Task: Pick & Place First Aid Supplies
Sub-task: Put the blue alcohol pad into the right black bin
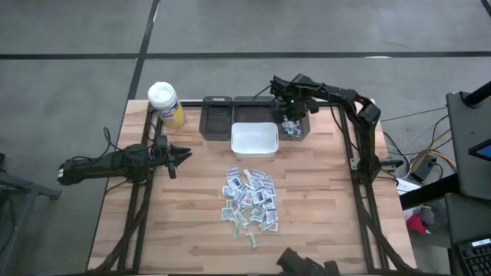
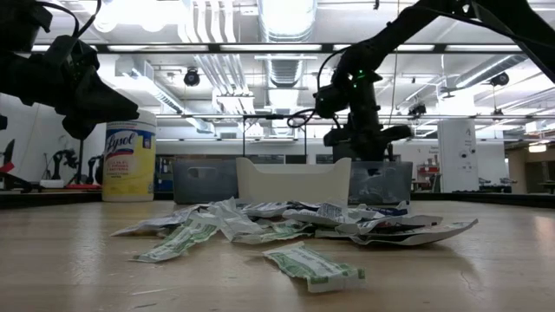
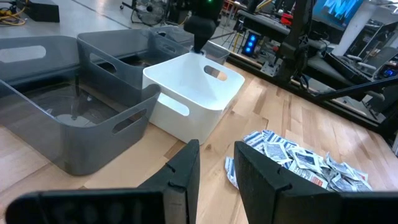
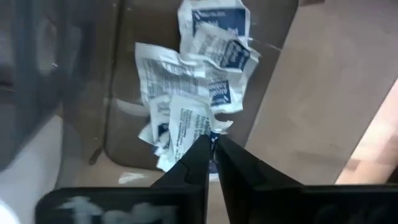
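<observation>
The right gripper (image 4: 213,144) hangs over the right gray bin (image 1: 301,126), its fingers almost closed with a thin gap and a packet still in them. Packets (image 4: 199,81) lie in that bin just below. The pile (image 1: 249,199) sits mid-table. The left gripper (image 1: 182,156) waits, fingers apart and empty.

The right arm reaches across the table's far side, its right gripper (image 4: 213,144) pointing down, fingers nearly together. The left arm lies low, its left gripper (image 3: 214,163) parted.
</observation>
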`<control>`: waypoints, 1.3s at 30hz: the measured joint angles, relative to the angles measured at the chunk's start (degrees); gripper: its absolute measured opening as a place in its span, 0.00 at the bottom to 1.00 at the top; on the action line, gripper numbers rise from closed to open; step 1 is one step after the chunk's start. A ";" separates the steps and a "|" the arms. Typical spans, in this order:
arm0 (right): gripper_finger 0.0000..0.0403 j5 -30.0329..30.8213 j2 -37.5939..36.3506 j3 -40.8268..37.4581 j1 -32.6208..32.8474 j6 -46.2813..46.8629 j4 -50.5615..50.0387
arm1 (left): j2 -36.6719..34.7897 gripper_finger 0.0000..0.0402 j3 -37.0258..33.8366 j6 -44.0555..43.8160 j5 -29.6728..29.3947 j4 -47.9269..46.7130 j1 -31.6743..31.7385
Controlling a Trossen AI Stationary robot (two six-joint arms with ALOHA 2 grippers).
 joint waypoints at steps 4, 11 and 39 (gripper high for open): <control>0.20 0.28 0.00 0.00 -0.02 -1.40 1.94 | -0.01 0.23 0.00 0.00 0.00 0.00 -0.02; 0.44 0.44 -0.23 1.33 0.02 -2.25 1.31 | -0.02 0.23 -0.02 0.00 0.00 0.00 -0.02; 0.45 -0.20 -10.91 3.64 33.45 13.62 -12.05 | 0.00 0.23 -0.02 0.00 0.00 0.00 -0.02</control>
